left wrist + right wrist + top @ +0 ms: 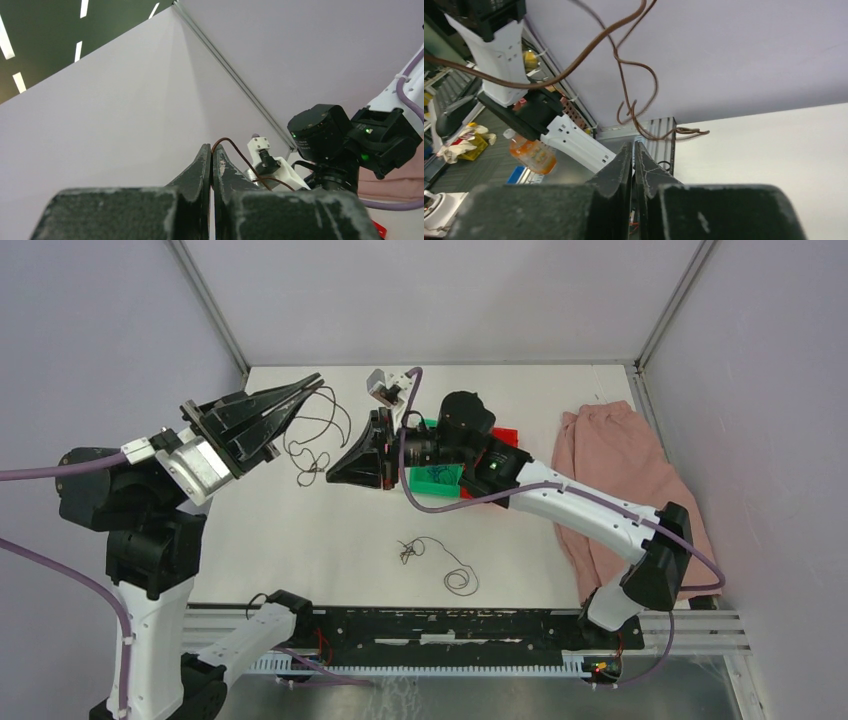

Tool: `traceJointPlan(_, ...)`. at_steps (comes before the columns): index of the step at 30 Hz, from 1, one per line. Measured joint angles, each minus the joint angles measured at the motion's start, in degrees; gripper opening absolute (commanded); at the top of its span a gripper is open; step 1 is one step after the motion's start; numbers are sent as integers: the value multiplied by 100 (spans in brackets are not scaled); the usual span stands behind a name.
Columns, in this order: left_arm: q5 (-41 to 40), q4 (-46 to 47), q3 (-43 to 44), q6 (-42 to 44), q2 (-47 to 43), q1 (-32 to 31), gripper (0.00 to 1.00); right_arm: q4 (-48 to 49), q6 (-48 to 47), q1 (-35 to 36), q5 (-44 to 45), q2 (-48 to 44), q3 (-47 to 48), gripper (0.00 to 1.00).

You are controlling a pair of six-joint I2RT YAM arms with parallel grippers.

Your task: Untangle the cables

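The left end effector (316,381) is lifted above the counter (300,540), fingers pressed together on a dark brown cable (312,445) whose loops hang close beside the tip of the right end effector (330,476). The left wrist view confirms the pinch (the strand curls out right at the tips), which the overhead only hints at. The right wrist view shows its fingers (624,160) closed, nothing visible between them. The overhead shows a tangled cable (440,562) lying on the counter and a pink cloth (620,475) at the far right.
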Motion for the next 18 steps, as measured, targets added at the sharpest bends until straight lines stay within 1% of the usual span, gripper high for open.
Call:
traceJointPlan(1,-9,-4,-72,-22,-48,0,5,-133,-17,0,101,4,26,1)
traceJointPlan(2,-26,-9,-162,-37,-105,0,7,-256,-57,-2,184,4,63,1)
traceJointPlan(4,-52,-122,-424,-42,-275,0,21,-474,-136,-39,407,-15,105,1)
traceJointPlan(6,-81,-291,-715,-13,-446,0,29,-601,-157,-136,673,-116,-7,1)
traceJointPlan(7,-103,-509,-1003,57,-603,0,36,-636,-142,-249,815,-227,-168,1)
traceJointPlan(8,-105,-721,-1213,136,-715,0,43,-662,-111,-422,979,-382,-398,1)
traceJointPlan(10,-79,-1329,-1696,428,-896,0,52,-710,-4,-861,1318,-684,-883,1)
traceJointPlan(13,35,-2151,-2140,752,-901,0,62,-654,293,-1652,1788,-1088,-1768,1)
traceJointPlan(15,136,-2553,-2291,885,-811,0,64,-671,461,-2092,2072,-1270,-2284,1)
traceJointPlan(16,188,-2752,-2321,966,-741,0,60,-686,518,-2256,2188,-1340,-2505,1)
traceJointPlan(18,286,-2966,-2323,1082,-619,0,46,-752,634,-2509,2363,-1478,-2846,1)
